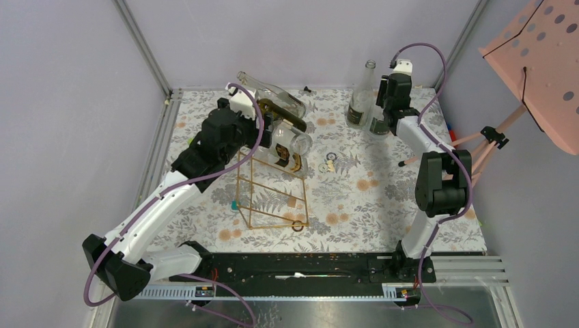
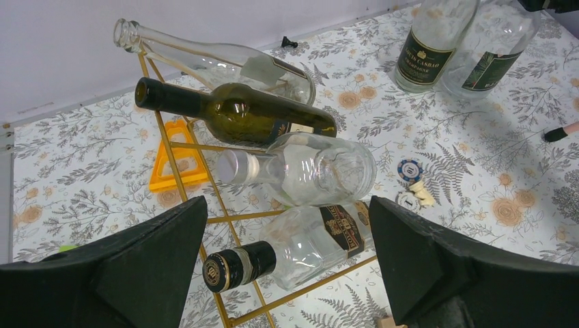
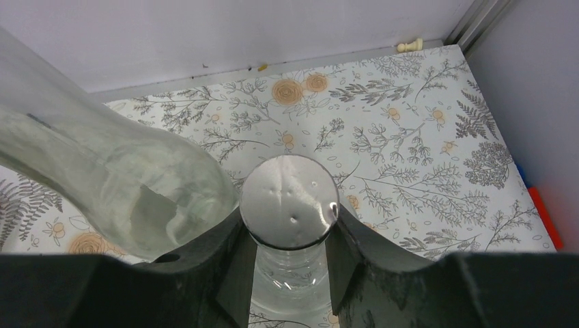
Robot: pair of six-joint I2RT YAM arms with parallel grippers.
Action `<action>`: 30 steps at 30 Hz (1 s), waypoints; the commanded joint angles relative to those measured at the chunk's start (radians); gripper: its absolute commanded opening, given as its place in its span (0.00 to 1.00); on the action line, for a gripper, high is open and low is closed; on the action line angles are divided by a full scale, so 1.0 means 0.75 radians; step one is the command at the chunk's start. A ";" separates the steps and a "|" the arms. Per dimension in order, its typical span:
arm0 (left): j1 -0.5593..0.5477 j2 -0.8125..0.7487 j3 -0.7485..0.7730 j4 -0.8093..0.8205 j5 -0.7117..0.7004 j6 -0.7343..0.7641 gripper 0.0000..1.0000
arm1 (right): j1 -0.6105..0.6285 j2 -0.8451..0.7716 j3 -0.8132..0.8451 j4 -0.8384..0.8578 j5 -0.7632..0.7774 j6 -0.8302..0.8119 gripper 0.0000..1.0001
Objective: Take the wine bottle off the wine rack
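Black left gripper (image 2: 287, 208): jaws spread wide, nothing in them, hanging right in front of the rack.
Nearest the jaw gap: black-capped clear bottle (image 2: 293, 249) with a black-and-gold label, lying in a middle slot of the gold wire wine rack (image 2: 307, 287).
One rung past that: silver-capped clear bottle (image 2: 307, 167) on its side, lined up with the gap.
Wine bottle (image 2: 239, 116): dark green, lying another rung further out from the jaws. It's on the rack and neither jaw touches it.
Top slot: uncapped clear bottle (image 2: 212, 61), the farthest on the rack from the jaws.
Orange triangle (image 2: 174, 164): flat on the floral table, beyond the jaw at the left of the wrist view, behind the wires.
Poker chip (image 2: 410, 169) and white chess piece (image 2: 423, 195): on the table just beyond the other jaw.
Right gripper (image 3: 290, 232): well apart at the far side, jaws pinching the neck of a standing bottle (image 3: 290, 201) under its silver cap.
Champagne-label bottle (image 2: 430, 48): upright, just beside those jaws.
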 commanded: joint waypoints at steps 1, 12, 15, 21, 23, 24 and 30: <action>-0.001 -0.033 -0.005 0.093 -0.024 0.015 0.99 | -0.002 -0.092 -0.019 0.356 0.020 0.021 0.31; -0.001 0.031 0.117 0.012 0.003 -0.053 0.99 | -0.002 -0.281 -0.151 0.300 0.018 -0.019 0.85; -0.001 0.054 0.189 -0.018 0.006 -0.073 0.99 | -0.002 -0.354 -0.173 0.266 0.021 -0.074 0.87; -0.001 0.116 0.331 -0.028 -0.001 -0.099 0.99 | -0.001 -0.574 -0.157 0.077 -0.126 -0.079 0.86; 0.003 0.149 0.382 -0.038 -0.007 -0.098 0.99 | -0.002 -0.619 -0.102 -0.057 -0.249 -0.074 0.86; 0.008 0.165 0.401 -0.046 -0.010 -0.103 0.99 | -0.002 -0.637 -0.074 -0.113 -0.333 -0.074 0.86; 0.112 0.189 0.405 -0.055 0.023 -0.209 0.99 | 0.049 -0.641 0.122 -0.434 -1.114 -0.155 0.84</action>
